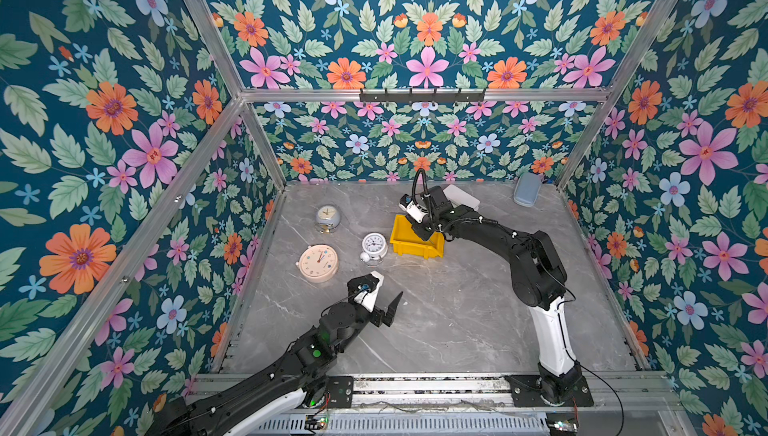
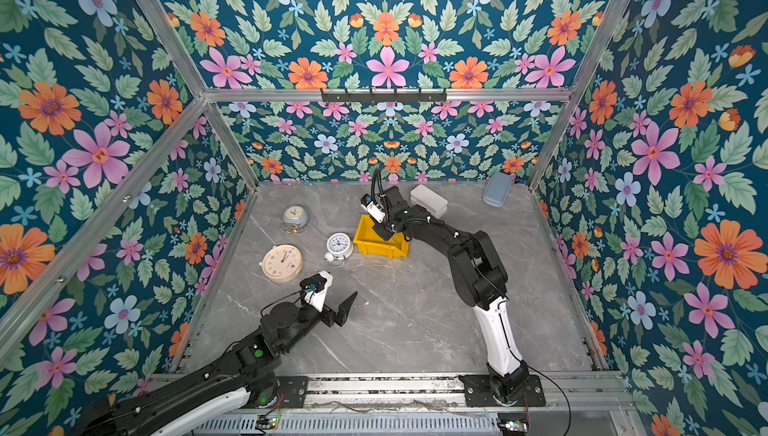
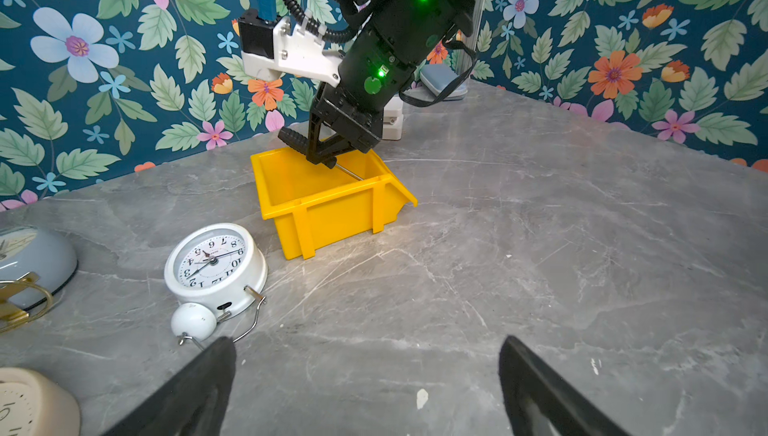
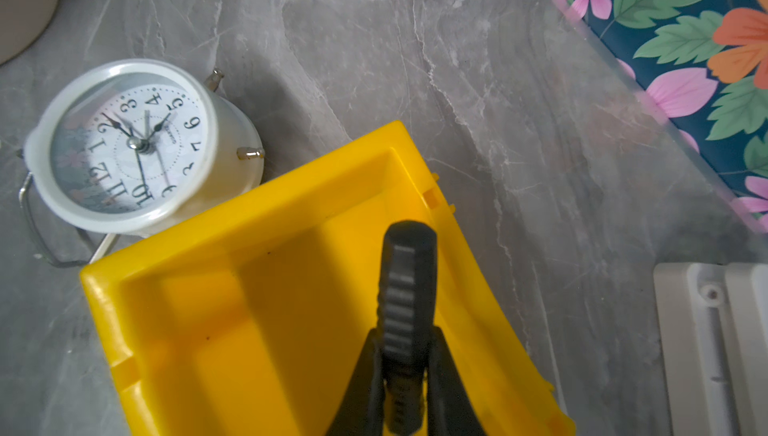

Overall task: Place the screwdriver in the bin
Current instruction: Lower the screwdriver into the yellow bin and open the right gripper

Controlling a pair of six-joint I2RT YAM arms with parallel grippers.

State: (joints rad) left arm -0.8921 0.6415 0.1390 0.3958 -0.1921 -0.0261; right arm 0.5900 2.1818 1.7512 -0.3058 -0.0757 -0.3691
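Observation:
The yellow bin [image 1: 409,249] [image 2: 376,249] stands on the grey marble table in both top views, behind the middle. My right gripper [image 4: 405,342] [image 3: 322,157] hangs over the bin's open top, shut on the screwdriver [image 4: 408,280]. The ribbed black handle [image 3: 293,138] sticks out past the jaws. The thin silver shaft [image 3: 349,172] slants down inside the bin [image 3: 328,213] toward its sloped lip. My left gripper [image 3: 366,344] [image 1: 388,309] is open and holds nothing. It hovers low over bare table near the front left, well short of the bin.
A white alarm clock [image 1: 374,244] lies right beside the bin's left wall. A cream clock [image 1: 319,262] and a grey-blue clock [image 1: 327,218] sit further left. A white lidded box [image 1: 461,197] is behind the bin, and a blue-grey case [image 1: 527,189] leans in the back right corner.

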